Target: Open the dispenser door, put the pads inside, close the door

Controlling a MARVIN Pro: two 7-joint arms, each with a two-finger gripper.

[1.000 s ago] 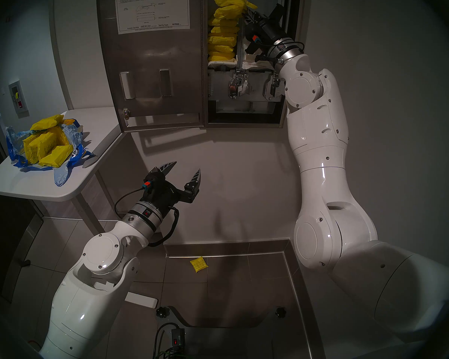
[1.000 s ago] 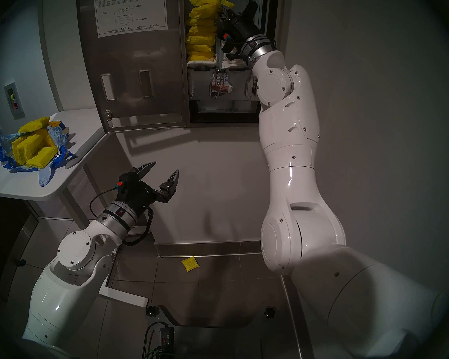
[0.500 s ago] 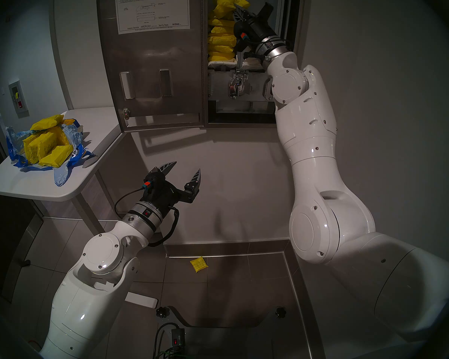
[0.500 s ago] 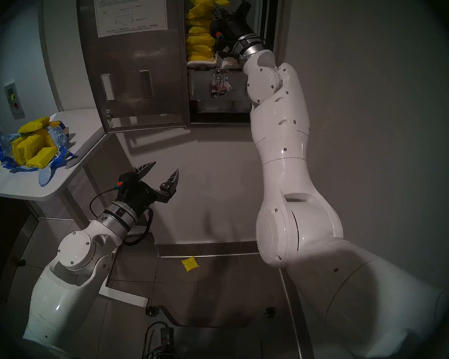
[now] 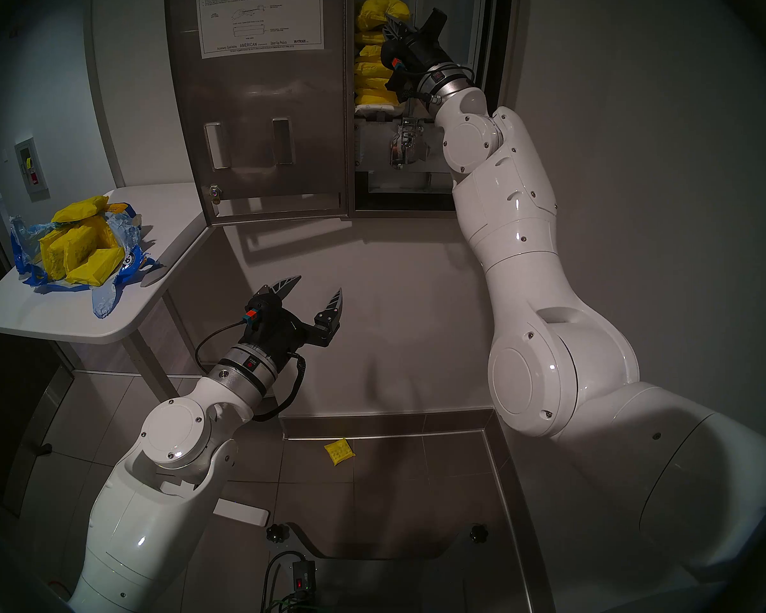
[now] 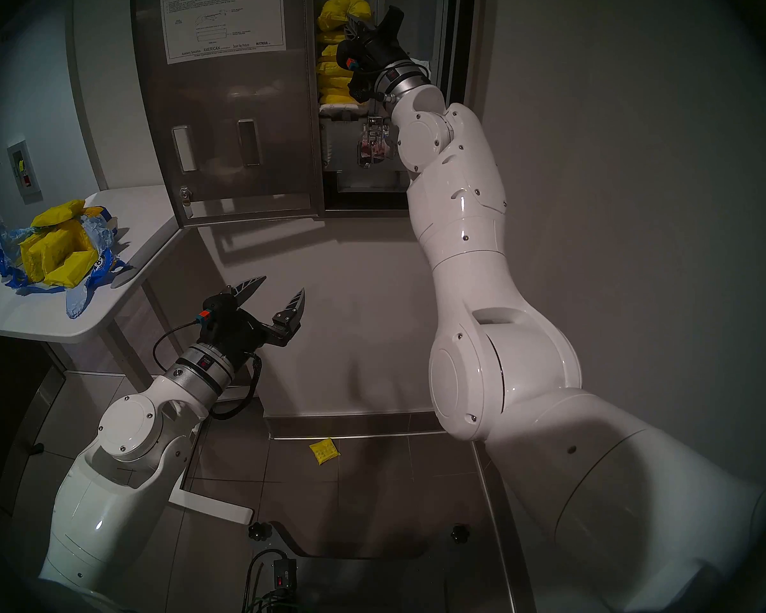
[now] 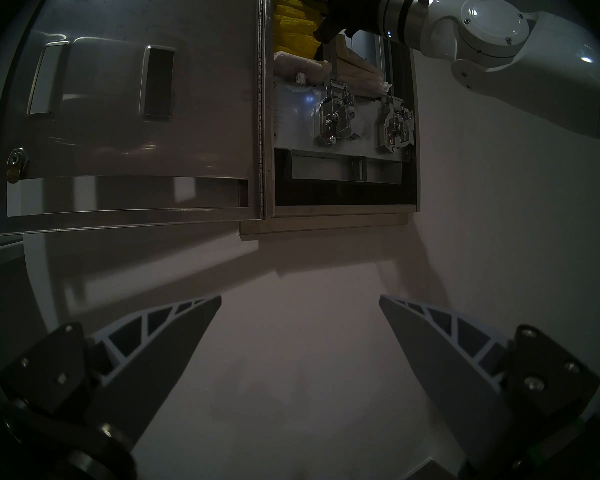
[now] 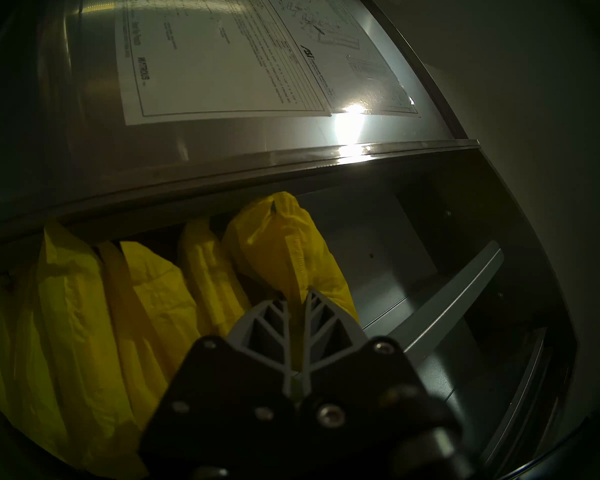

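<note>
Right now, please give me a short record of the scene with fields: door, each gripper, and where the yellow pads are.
dispenser door: open, swung to the left, instruction sheet on its inner face
right gripper: shut on a yellow pad, at the top of the stack inside the dispenser
left gripper: open and empty, below the dispenser
stack inside: yellow pads piled in the left column
pads on table: more yellow pads in a torn blue bag on the white table
pad on floor: one yellow pad on the tiles
</note>
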